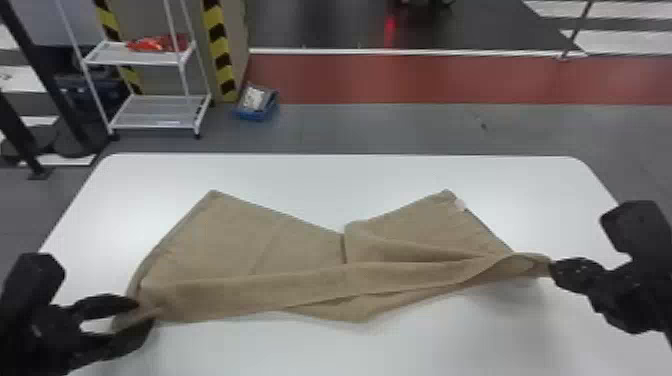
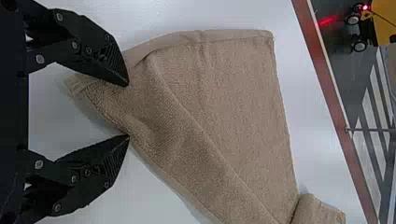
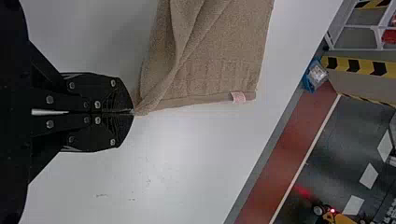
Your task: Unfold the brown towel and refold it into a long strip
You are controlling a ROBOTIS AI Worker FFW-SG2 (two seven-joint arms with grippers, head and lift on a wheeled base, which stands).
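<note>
Head view first: the brown towel (image 1: pixel 300 285) lies opened out but rumpled across the white surface (image 1: pixel 350 175), a fold running along its near side. Right jaws (image 3: pixel 134 112) pinch one corner; left jaws (image 2: pixel 128 111) stand spread around the other end. I'd say the unfolding is nearly done, and next the left should close so both can draw the edge straight.

The brown towel (image 1: pixel 300 287) stretches between left gripper (image 1: pixel 142 314) and right gripper (image 1: pixel 552 269).

brown towel (image 1: pixel 300 250): rough, matt cloth | table (image 1: pixel 320 175): smooth, glossy
</note>
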